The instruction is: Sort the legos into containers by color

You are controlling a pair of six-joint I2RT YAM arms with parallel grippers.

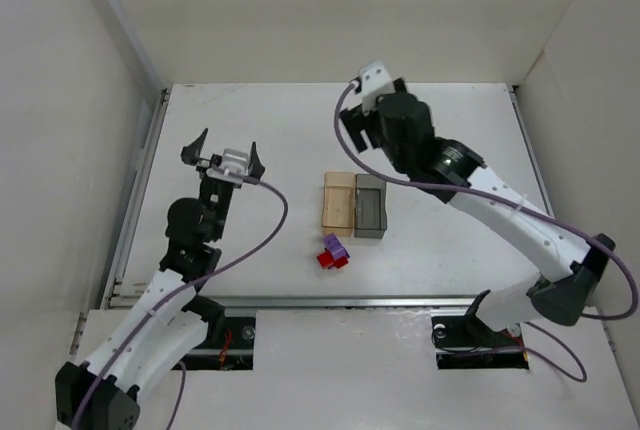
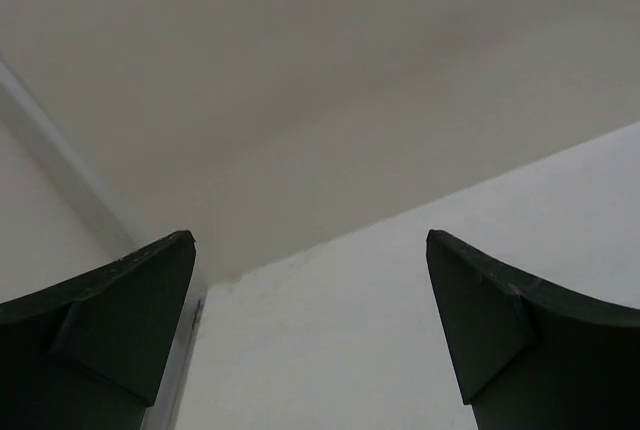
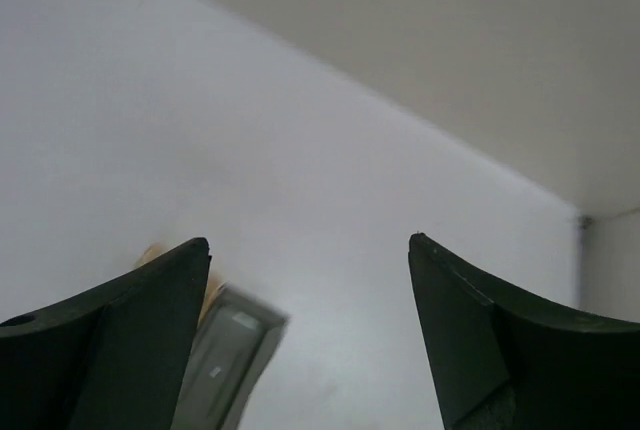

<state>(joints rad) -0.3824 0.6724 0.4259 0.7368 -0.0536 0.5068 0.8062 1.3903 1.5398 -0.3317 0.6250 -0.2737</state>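
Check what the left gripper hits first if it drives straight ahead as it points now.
Way looks free: the left gripper, open and empty, points over bare table toward the far wall. First contact is probably the table's far edge or that wall; depth is unclear.

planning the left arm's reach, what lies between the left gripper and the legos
Top view: only bare table and the arm's purple cable between left gripper and legos.
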